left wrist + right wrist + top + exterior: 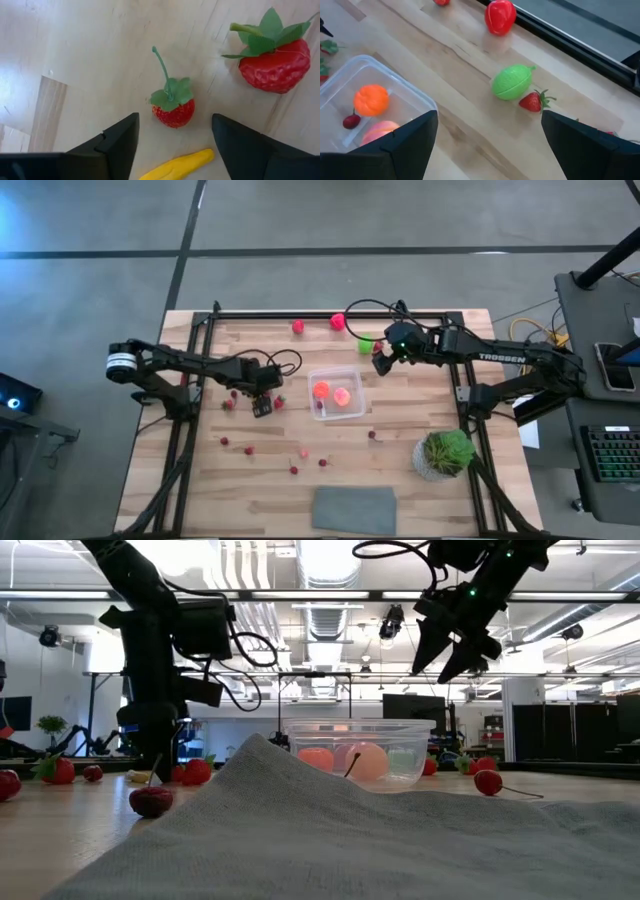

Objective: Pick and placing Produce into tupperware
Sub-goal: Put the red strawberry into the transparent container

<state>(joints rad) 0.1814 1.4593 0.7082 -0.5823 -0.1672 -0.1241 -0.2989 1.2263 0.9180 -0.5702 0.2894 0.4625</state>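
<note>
My left gripper points down just over the table, left of the clear tupperware. It is open. In its wrist view a small strawberry and a yellow banana-like piece lie on the wood between its fingers, untouched, with a bigger strawberry beside them. My right gripper hangs open and empty above the tub's far right corner. The tub holds an orange fruit, a pink fruit and a cherry. A green fruit, a strawberry and a red fruit lie beyond it.
Several cherries lie scattered on the near half of the table. A potted plant stands near right, and a grey cloth lies at the near edge. A black frame runs along the far and side edges.
</note>
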